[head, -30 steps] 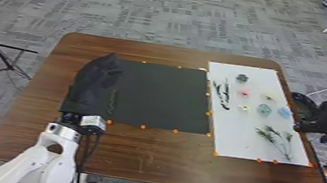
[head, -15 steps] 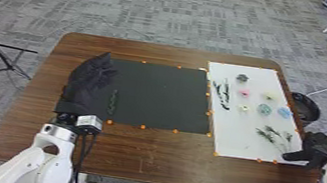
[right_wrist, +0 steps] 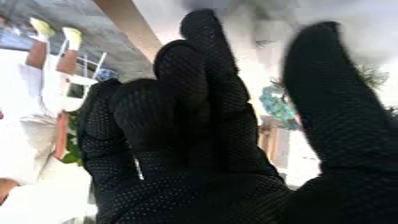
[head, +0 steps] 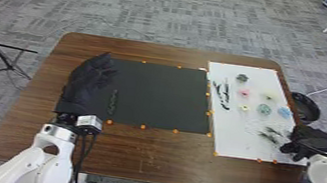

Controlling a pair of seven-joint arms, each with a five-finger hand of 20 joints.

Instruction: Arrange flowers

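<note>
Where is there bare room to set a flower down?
Most of the black mat is bare, between the green stem beside the left robot hand and the white sheet. The wooden table is bare nearer than the mat. The sheet is crowded with flowers and, by the right robot hand, leafy sprigs.

Pink flower, teal bloom, blue bloom, feathery green sprigs, seemingly flat on white sheet

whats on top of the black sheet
A thin dark green strand lies on the black sheet, toward its left side. The left hand covers the sheet's left edge, so whatever is beneath the hand there can't be seen.
</note>
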